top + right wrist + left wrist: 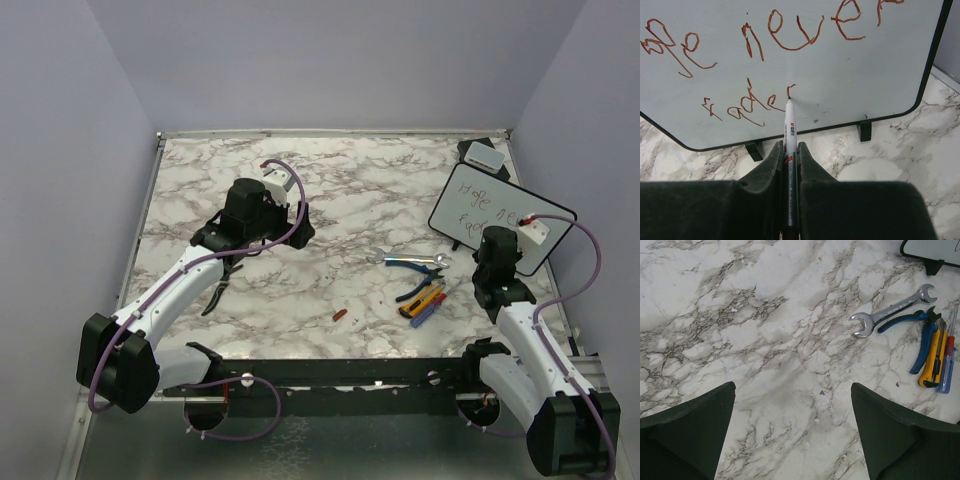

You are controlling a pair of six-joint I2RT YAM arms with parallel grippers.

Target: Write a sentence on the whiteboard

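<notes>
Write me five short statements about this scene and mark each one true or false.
1. The right gripper is shut on a slim white marker pen. True.
2. The writing on the black-framed white whiteboard is blue. False: it is reddish-brown.
3. The left gripper holds the silver steel wrench. False: it is open and empty; the wrench lies on the marble-patterned table.
4. The whiteboard stands propped on small black feet. True.
5. Blue-handled pliers lie beside the wrench. True.

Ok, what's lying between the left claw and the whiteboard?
In the left wrist view, between the left claw and the whiteboard lie a wrench, blue-handled pliers, a yellow utility knife and a screwdriver; nearer the claw, bare tabletop.
</notes>
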